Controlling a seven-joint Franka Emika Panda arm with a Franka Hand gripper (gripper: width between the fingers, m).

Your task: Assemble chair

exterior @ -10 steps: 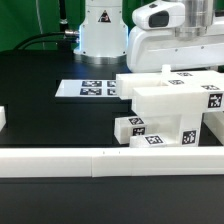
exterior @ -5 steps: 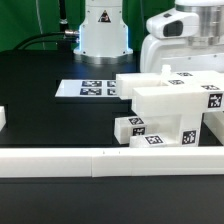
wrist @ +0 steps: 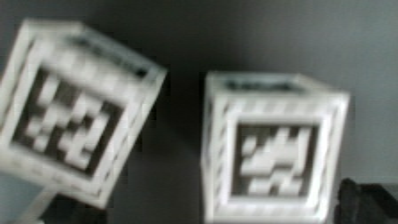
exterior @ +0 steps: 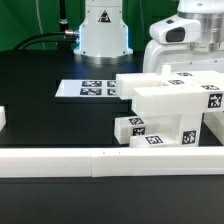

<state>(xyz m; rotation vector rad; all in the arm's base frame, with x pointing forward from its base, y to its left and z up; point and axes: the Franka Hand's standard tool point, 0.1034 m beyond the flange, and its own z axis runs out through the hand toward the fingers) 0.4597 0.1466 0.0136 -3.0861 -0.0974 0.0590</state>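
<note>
One chair (exterior: 170,105) just behind border wall (exterior: 60,158), gripper (exterior: 186,58) spread low beyond its far edge

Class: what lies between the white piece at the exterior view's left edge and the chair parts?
Only bare black table, between the white piece and chair parts, in the exterior view.

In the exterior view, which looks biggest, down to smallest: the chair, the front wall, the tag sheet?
1. chair and border wall: unsure, as the wall is longer, lower and nearer.
2. marker board.
</note>
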